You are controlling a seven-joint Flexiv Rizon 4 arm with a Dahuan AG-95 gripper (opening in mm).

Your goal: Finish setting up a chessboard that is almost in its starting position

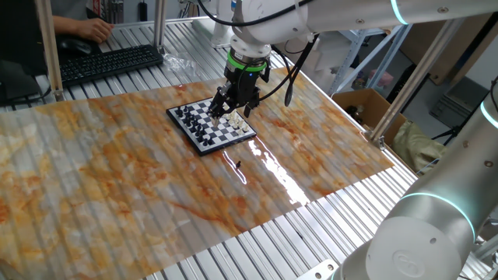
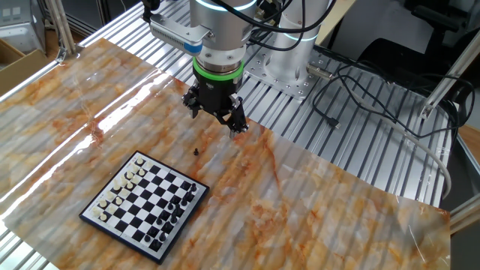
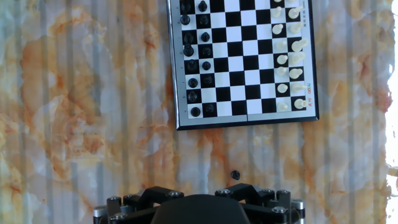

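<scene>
The chessboard (image 2: 145, 206) lies flat on the marbled orange-and-white sheet that covers the surface (image 2: 315, 202), nearer the sheet's front edge in the other fixed view, with white pieces ranked along one side and black along the opposite side. One small dark piece (image 2: 196, 151) stands alone on the sheet, off the board and just beyond its edge; the hand view shows the stray piece (image 3: 236, 175) a little way out from the board's rim, closer to the black side than to the white. The gripper (image 2: 216, 120) hangs above the sheet, near that piece and beside the board, carrying nothing that can be seen; its fingers are spread open. By my judgement the stray piece is very light, hard and smooth, so it would tip or skate away at a sideways nudge, and the glossy sheet offers little friction. It is best taken from straight above, pinching it low on its body with the fingers on either side. The neighbouring black pieces stand close together, so setting it down on its square leaves little room.
</scene>
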